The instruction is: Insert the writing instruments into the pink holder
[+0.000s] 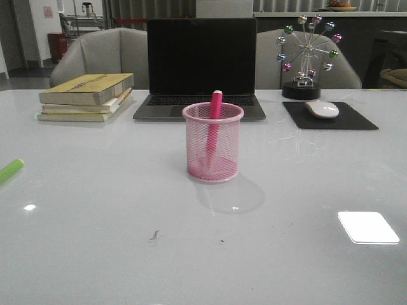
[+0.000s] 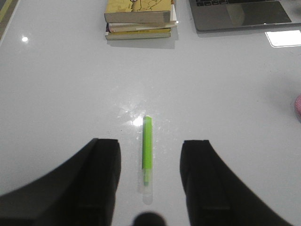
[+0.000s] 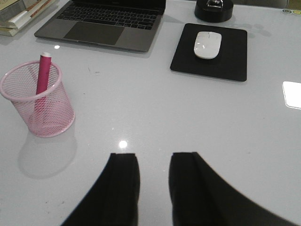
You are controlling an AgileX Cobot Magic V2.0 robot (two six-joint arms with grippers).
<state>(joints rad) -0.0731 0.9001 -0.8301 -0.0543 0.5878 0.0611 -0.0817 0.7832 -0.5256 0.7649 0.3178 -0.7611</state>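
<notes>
Currently the left pincer [image 2: 150, 181] hovers open high above the green pen [image 2: 147, 149] flat on the worktop [image 2: 66, 103]: light, rigid, probably slick, best pinched mid-barrel.

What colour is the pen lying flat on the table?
Bright lime green, with a clear cap. The green pen shows best in the left wrist view, lying beyond the open fingers.

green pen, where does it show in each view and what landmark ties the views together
Front view: green pen lies on the table at the far left edge, partly cut off.
Left wrist view: it lies flat beyond the open left pincer's fingers.
Right wrist view: not in it.
Shared landmark: the stack of books, beside the laptop.
</notes>
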